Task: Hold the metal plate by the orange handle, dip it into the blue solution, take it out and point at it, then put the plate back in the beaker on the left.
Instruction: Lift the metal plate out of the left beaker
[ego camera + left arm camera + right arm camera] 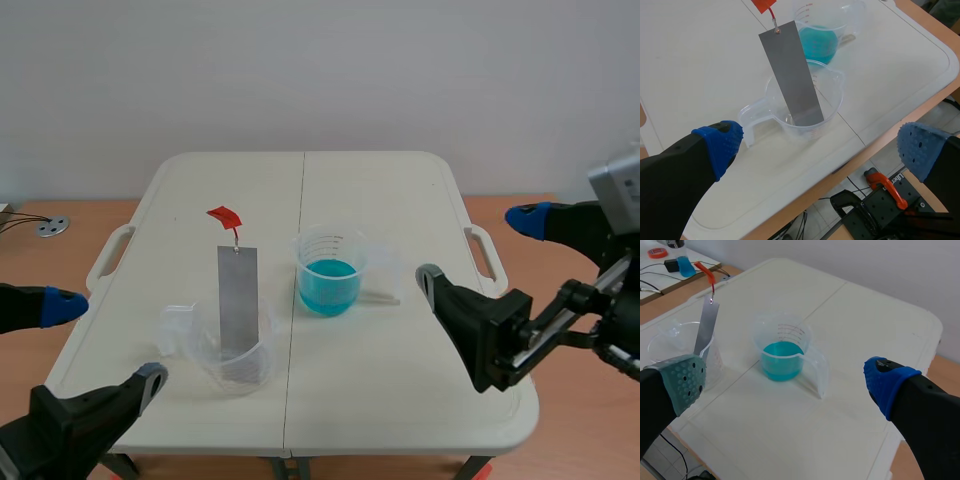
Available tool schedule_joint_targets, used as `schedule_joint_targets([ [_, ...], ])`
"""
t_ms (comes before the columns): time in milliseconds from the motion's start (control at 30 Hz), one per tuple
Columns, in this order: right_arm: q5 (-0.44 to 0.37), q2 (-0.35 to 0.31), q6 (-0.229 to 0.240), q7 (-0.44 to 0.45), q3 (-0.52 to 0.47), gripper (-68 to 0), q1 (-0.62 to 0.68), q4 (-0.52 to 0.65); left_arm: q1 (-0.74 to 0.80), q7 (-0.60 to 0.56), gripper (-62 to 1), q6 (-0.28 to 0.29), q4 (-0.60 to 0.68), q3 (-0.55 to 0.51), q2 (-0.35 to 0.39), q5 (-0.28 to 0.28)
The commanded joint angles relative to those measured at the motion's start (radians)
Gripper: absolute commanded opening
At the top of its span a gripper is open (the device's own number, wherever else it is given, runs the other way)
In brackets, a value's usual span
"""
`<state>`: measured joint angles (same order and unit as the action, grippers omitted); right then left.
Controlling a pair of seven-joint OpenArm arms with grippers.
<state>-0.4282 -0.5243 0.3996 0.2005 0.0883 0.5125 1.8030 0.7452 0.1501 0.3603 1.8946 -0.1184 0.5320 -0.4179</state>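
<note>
A white folding table (400, 200) is standing in the middle, with a line running down it from 12 o'clock to 6 o'clock. A loop handle (108, 258) is sticking out at 9 o'clock and a second handle (482, 250) at 3 o'clock. A pale grey wall (320, 70) is filling the space at 12 o'clock. A brown wooden top (560, 215) is showing under the table. At 10 o'clock a small round metal disc (50, 226) is lying on the wood, beside thin cables (18, 218). Soft, even light is falling everywhere.
</note>
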Motion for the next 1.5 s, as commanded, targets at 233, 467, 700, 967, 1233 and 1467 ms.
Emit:
schedule_joint_targets([
  [233, -0.011, -0.013, 0.018, 0.014, 0.098, -1.2, -0.166, -0.088, 0.005, 0.007, -55.2, -0.007, 0.018, -0.004, -0.005, -0.005],
  [467, -0.038, -0.013, 0.043, 0.015, 0.191, -1.2, -0.304, -0.191, 0.137, 0.034, -54.7, -0.112, 0.018, -0.060, 0.003, 0.096],
  [700, -0.063, 0.017, 0.081, 0.004, 0.257, -1.2, -0.441, -0.278, 0.336, 0.034, -54.7, -0.160, 0.001, -0.101, 0.003, 0.217],
  [967, -0.063, 0.104, 0.132, -0.080, 0.337, -1.2, -0.609, -0.381, 0.418, 0.024, -54.7, -0.156, -0.125, -0.094, 0.003, 0.228],
  [1233, -0.063, 0.189, 0.156, -0.156, 0.428, -1.2, -0.747, -0.483, 0.418, -0.023, -54.7, -0.155, -0.258, -0.045, 0.003, 0.228],
  [1467, -0.063, 0.271, 0.174, -0.207, 0.481, -1.2, -0.843, -0.581, 0.415, -0.027, -54.7, -0.128, -0.323, -0.008, 0.003, 0.228],
])
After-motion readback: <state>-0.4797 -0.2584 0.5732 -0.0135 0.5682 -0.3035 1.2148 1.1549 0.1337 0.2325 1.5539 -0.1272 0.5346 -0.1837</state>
